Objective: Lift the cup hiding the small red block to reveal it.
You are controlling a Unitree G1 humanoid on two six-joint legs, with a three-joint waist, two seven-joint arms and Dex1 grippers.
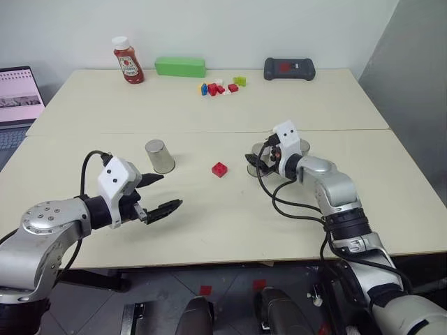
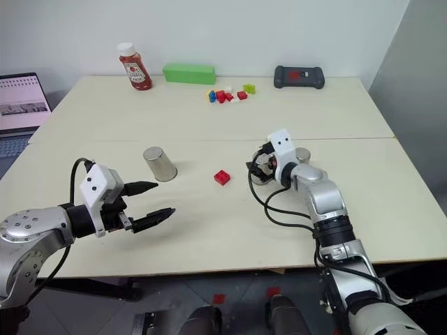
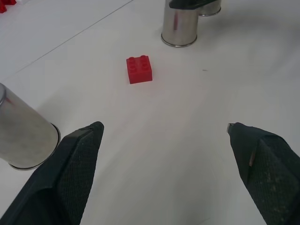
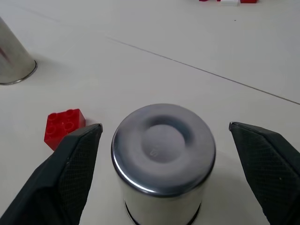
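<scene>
On the left I see my left gripper (image 1: 159,193) with its jaws wide apart, near one steel cup (image 1: 160,155). The small red block (image 1: 219,169) sits bare mid-table. My right gripper (image 4: 164,154) stands open around the cup (image 4: 163,161).

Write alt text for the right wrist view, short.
An upside-down steel cup stands on the white table between the right gripper's open black fingers, untouched. A small red block sits uncovered beside one finger, with another cup farther off.
</scene>
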